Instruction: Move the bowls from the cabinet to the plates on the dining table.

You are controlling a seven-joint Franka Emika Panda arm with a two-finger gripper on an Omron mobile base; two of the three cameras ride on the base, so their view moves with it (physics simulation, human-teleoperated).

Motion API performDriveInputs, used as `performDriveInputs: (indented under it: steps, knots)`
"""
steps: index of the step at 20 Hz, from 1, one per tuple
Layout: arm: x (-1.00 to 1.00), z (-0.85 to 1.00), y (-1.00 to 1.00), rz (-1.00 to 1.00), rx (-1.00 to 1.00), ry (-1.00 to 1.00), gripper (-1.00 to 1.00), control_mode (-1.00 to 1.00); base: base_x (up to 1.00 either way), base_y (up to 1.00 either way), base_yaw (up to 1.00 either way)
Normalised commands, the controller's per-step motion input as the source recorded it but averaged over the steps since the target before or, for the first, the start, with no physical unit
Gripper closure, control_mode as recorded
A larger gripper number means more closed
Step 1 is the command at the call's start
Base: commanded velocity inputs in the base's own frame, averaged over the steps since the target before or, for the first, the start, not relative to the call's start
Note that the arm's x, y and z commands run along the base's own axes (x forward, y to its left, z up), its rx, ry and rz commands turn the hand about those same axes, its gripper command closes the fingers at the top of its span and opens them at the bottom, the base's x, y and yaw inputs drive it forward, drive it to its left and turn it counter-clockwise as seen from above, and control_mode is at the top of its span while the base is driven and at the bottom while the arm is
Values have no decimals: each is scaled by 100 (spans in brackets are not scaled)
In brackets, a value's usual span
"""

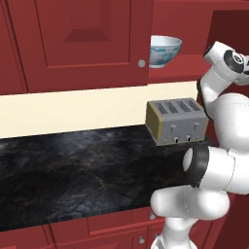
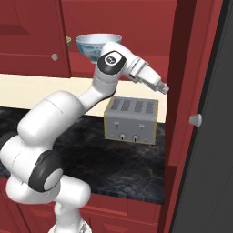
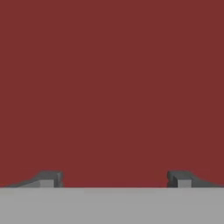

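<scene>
The cabinet (image 1: pixel 87 44) holds a white bowl (image 1: pixel 164 50) with blue-teal pattern on its shelf, at 11 o'clock from the toaster (image 1: pixel 177 121) on the table (image 1: pixel 73 170). The pincer (image 3: pixel 114 179) is spread, empty, facing a red surface.

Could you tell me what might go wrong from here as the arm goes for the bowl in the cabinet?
1. The gripper is open but faces a plain red surface, while the patterned bowl sits on the cabinet shelf behind the arm; turning back, the wrist could knock the bowl.
2. The toaster stands below and to the left of the hand, so a drop in height while moving left risks a bump.
3. The open cabinet door partly screens the shelf, narrowing the approach.
</scene>
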Motion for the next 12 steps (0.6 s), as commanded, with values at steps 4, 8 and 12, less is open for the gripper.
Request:
performDriveInputs:
  steps: [4, 8, 12]
  knots:
    - [-6, -2, 8, 1, 6, -22, -100, -100, 0, 0, 0]
    - [-12, -5, 58, 0, 1, -22, -100, -100, 0, 0, 0]
    - [-21, -4, 88, 0, -1, -19, -100, -100, 0, 0, 0]
